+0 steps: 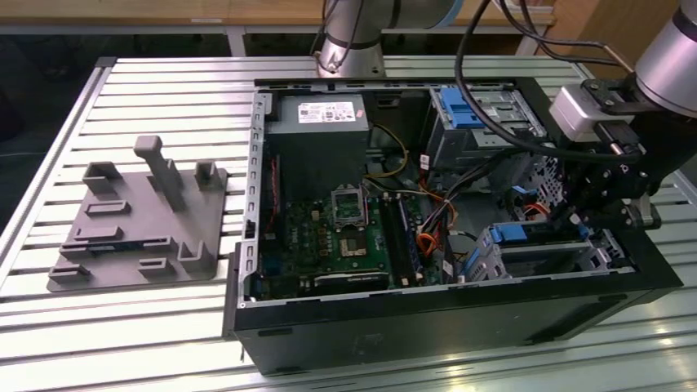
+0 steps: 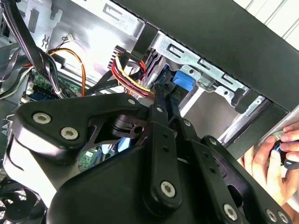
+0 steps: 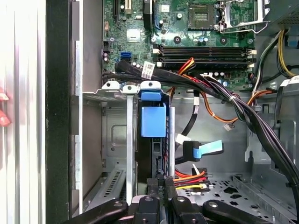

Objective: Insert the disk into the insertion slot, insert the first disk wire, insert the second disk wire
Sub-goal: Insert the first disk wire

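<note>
Light falls from overhead in the exterior view. The slatted metal counter [image 1: 130, 335] shines, its near slats washed almost white, while the open computer case [image 1: 436, 322] is dim inside, with deep shadow in its corners. The grey fixture [image 1: 130, 220] throws only a soft shadow. In the second wrist view the gripper [image 2: 162, 93] is a dark, softly focused mass with small highlights on its screws, and the counter beyond the case burns out to white. In the first wrist view the motherboard [image 3: 187, 37] is evenly lit and crisp; the counter slats glare white.
</note>
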Robot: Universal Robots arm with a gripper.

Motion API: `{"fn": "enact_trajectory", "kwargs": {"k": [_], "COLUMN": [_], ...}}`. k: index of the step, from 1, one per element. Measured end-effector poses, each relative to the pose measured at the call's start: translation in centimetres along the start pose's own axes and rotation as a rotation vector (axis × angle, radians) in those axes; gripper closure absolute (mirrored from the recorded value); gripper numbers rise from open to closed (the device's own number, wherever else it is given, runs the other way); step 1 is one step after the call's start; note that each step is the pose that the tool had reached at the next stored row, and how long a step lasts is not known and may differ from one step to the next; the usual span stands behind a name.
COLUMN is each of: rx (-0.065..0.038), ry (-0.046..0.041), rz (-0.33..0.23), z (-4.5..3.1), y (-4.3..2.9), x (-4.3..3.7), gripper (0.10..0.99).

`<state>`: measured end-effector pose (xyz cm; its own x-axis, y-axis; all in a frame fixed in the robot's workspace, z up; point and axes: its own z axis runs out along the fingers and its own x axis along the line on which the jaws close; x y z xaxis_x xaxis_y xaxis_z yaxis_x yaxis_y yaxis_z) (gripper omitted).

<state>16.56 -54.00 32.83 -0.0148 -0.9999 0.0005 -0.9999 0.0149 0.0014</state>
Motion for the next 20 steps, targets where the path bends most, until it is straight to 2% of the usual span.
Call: {"fn": "enact_trajectory", "kwargs": {"k": [3,4,5,6,7,11,17,18,20], "rx": [0.000,0.000,0.000,0.000,0.000,0.000,0.000,0.000,0.000], "ry": [-0.0003,-0.0004,-0.0003,-0.0003,-0.0003,-0.0006,-0.0018,-0.0027,-0.0037], "rz": [-0.006,-0.007,-0.007,-0.007,-0.007,-0.007,-0.007,-0.007,-0.007], "z": [-0.01,-0.09,-0.20,-0.35,-0.59,-2.08,-4.71,-4.96,-4.99], "y": [0.00,0.00,0.00,0.00,0.00,0.00,-0.16,-0.17,-0.17], "x": [0.00,0.00,0.00,0.00,-0.01,-0.03,-0.04,-0.03,-0.03], "gripper": [0.910,0.851,0.851,0.784,0.784,0.784,0.784,0.784,0.784]}}
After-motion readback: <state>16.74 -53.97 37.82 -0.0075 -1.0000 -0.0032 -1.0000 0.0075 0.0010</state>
